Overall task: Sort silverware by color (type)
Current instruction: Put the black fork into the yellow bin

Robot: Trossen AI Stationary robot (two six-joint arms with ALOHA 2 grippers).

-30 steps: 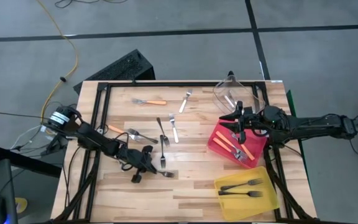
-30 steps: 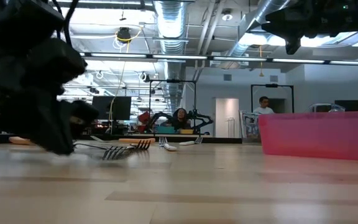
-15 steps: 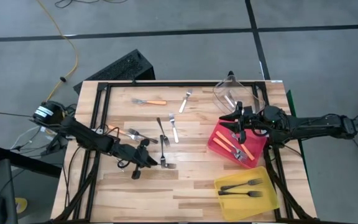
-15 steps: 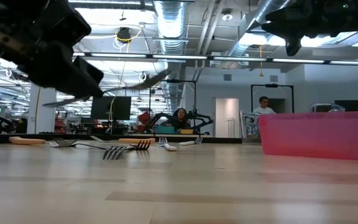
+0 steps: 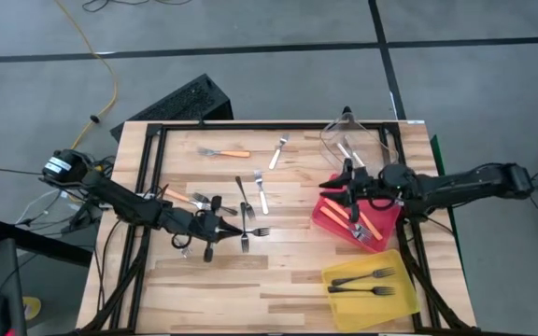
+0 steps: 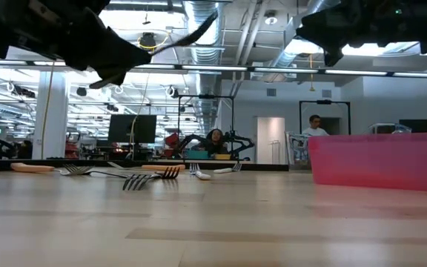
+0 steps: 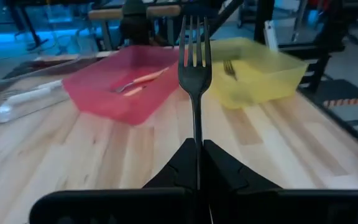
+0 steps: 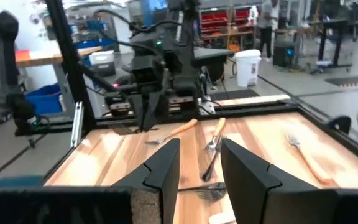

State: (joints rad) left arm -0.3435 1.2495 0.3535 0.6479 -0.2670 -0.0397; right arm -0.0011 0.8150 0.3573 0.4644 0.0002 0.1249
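My left gripper (image 5: 220,228) hangs above the table's middle-left, shut on an all-black fork (image 5: 250,231); in the low view the gripper (image 6: 128,59) is high over the wood. My right gripper (image 5: 343,186) is open and empty above the red bin's (image 5: 330,217) left edge; the right wrist view shows its gap (image 8: 201,171). Loose forks lie flat on the table: an orange-handled one (image 5: 227,152), pale ones (image 5: 278,152) (image 5: 262,196), black ones (image 5: 244,198). Two black forks (image 5: 372,282) lie in the yellow bin, orange-handled ones (image 5: 361,222) in the red bin. My left gripper pinches the black fork's handle (image 7: 197,155) between its two fingers, which lie level along the fork, coming from the table's left. The fork is lifted clear of the table. It sticks straight out ahead, tines (image 7: 193,37) toward the bins on the right.
The clear bin (image 5: 381,140) stands at the far right corner, the red bin below it, the yellow bin (image 5: 402,297) nearest the near edge. A black frame (image 5: 152,168) runs along the table's sides. People show in the room beyond the table (image 6: 216,139).
My left gripper has risen from the tabletop with the black fork, which was lying on the wood and now hangs clear, tines toward the right. The gripper also drifted a little toward the far edge. My right gripper shifted slightly toward the table's left.
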